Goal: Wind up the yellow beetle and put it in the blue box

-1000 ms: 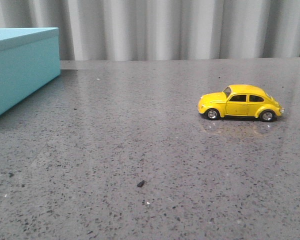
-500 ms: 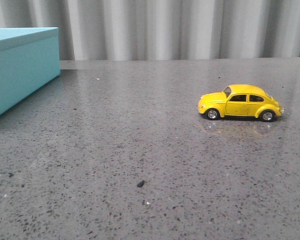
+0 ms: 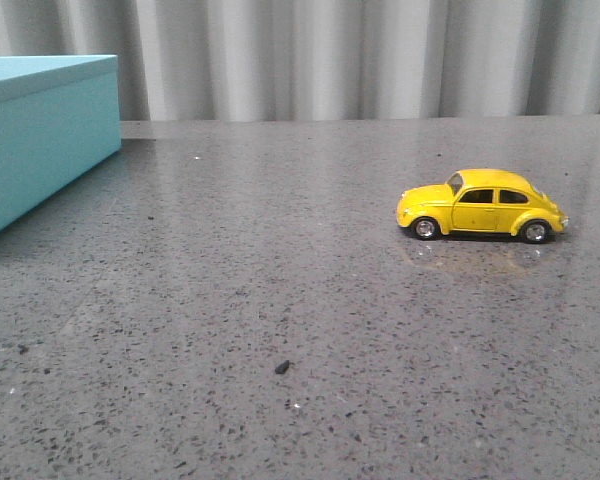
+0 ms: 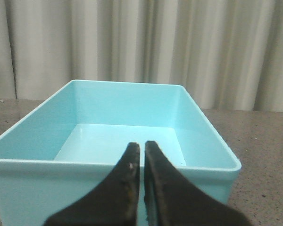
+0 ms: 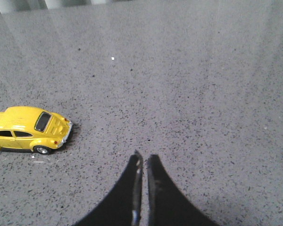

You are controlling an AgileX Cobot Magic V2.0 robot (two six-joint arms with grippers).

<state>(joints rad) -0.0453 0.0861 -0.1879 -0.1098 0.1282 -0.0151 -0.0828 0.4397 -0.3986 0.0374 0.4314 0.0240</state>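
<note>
Here the yellow beetle (image 3: 480, 205) sits near the table's (image 3: 280, 300) right edge, the blue box (image 3: 40, 130) at its far-left corner, both the left gripper (image 4: 142, 149) and right gripper (image 5: 144, 161) pinched narrow on nothing.

No legible txt, labels, brands or nos. anywhere: yellow beetle (image 3: 480, 205) and blue box (image 4: 33, 183) both plain, no markings readable.

You have one yellow beetle (image 3: 480, 205) on the bench (image 3: 280, 300), and one blue box (image 3: 42, 130), open at the top in the left wrist view. You have two hands: the left hand (image 4: 142, 155) and the right hand (image 5: 144, 162), each with two dark fingers pressed together. One small dark speck (image 3: 281, 367) lies on the bench.
</note>
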